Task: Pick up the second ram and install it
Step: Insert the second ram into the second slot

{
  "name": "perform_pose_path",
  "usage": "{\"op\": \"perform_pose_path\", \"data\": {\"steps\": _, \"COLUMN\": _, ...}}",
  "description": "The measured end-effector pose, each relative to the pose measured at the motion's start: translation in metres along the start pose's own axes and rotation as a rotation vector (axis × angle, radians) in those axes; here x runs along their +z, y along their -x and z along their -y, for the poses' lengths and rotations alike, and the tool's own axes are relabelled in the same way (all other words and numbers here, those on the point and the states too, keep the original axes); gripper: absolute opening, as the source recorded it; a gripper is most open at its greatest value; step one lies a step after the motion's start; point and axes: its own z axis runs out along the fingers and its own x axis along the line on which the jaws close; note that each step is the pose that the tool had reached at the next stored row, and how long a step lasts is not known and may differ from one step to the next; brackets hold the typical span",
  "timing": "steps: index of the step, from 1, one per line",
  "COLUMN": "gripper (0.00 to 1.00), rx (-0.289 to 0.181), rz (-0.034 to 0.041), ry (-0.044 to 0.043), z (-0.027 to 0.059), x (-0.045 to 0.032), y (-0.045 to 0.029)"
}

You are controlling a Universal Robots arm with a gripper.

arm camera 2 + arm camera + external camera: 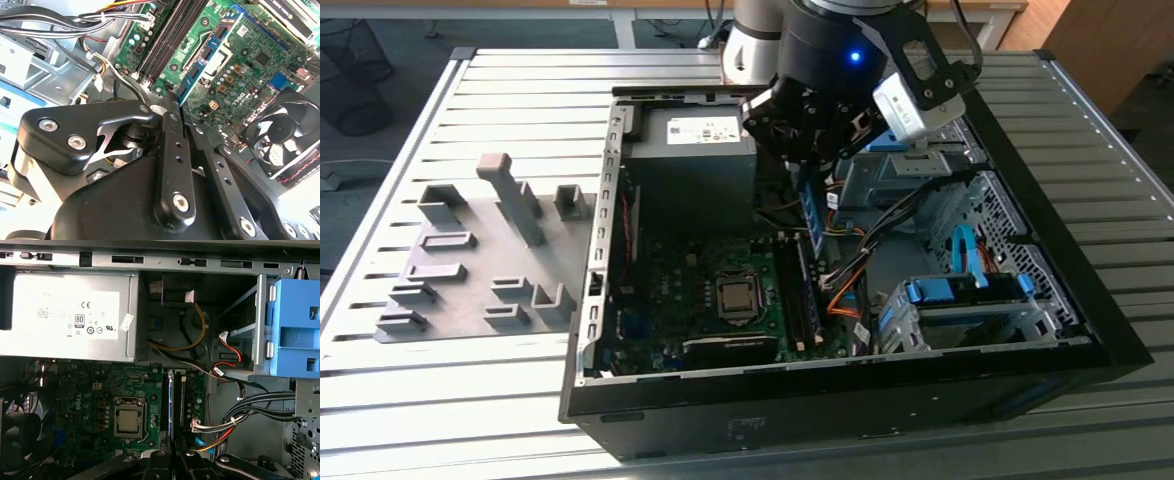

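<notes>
One slim strip, the second ram (814, 212), hangs edge-on from the gripper (809, 172), whose black metal fingers (172, 150) are clamped on its top edge. Below it lie the long dark memory slots (175, 397) on the green motherboard (95, 395); bundled cables (240, 412) crowd one side, the square silver processor (129, 421) the other.

We see soft daylight on the bench (480, 400), but the computer case (854, 410) is dark inside. The close black jaws look sharp.
</notes>
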Motion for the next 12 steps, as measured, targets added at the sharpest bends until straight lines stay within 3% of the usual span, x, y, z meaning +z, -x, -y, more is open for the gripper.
{"op": "perform_pose_path", "data": {"steps": 12, "gripper": 0.14, "rx": 0.0, "rz": 0.0, "ry": 0.0, "z": 0.0, "x": 0.0065, "y": 0.0001}}
